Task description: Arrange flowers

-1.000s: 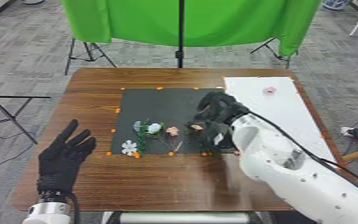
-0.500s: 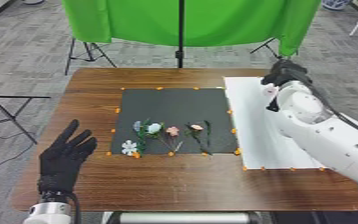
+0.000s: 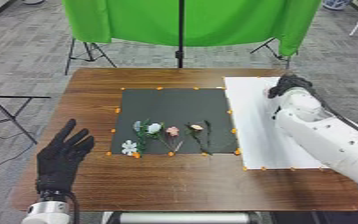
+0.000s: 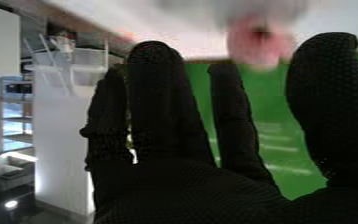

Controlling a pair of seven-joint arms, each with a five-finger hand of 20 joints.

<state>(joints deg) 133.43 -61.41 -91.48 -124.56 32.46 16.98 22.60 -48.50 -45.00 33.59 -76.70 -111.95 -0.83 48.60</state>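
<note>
The black-gloved right robot hand (image 3: pixel 293 85) is hanging over the far end of the white rectangular sheet (image 3: pixel 264 140) on the brown wooden counter (image 3: pixel 175 185), its fingers standing straight and gripping nothing, while the small pink flower (image 4: pixel 258 42) is lying at that same end, near the fingertips. Being small and partly masked by the glove, the flower is risking a nudge off the sheet or a slip through a badly centred pinch. A low carry leftward from the sheet would be risking a sweep through the row of mixed artificial flowers (image 3: pixel 173 131).
</note>
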